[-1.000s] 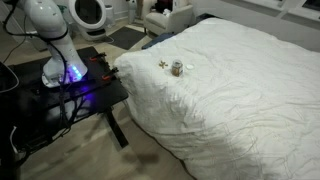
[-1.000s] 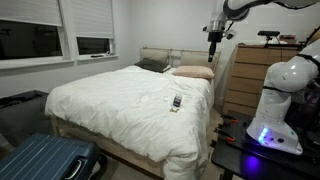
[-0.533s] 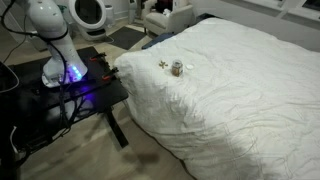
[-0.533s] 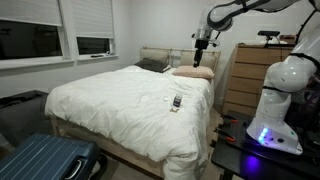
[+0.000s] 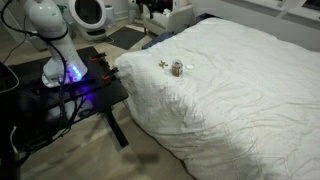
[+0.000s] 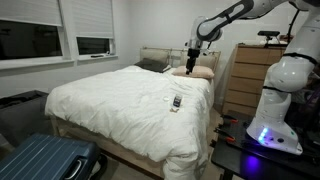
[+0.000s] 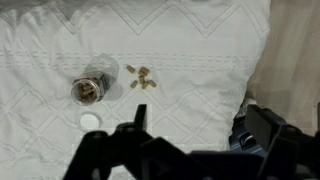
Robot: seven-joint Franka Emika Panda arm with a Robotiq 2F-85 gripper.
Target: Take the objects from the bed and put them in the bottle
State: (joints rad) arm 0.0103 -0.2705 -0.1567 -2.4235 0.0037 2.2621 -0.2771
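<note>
Your fingers [image 7: 128,135] are spread as wide as they go with nothing between them, hanging high above the bed [image 7: 200,40] and well apart from everything on it. That suits the job, since you need an empty, open hold before coming down on bits this tiny. In the wrist view the objects [image 7: 140,77] lie in a loose cluster on the duvet, just beside the bottle [image 7: 90,85] at its 3 o'clock. The bottle seems to stand upright with its mouth uncovered, ready to receive them. A small white disc [image 7: 91,121], perhaps its cap, lies at its 6 o'clock. I judge the soft duvet will yield, so pinch low and take one bit at a time.
</note>
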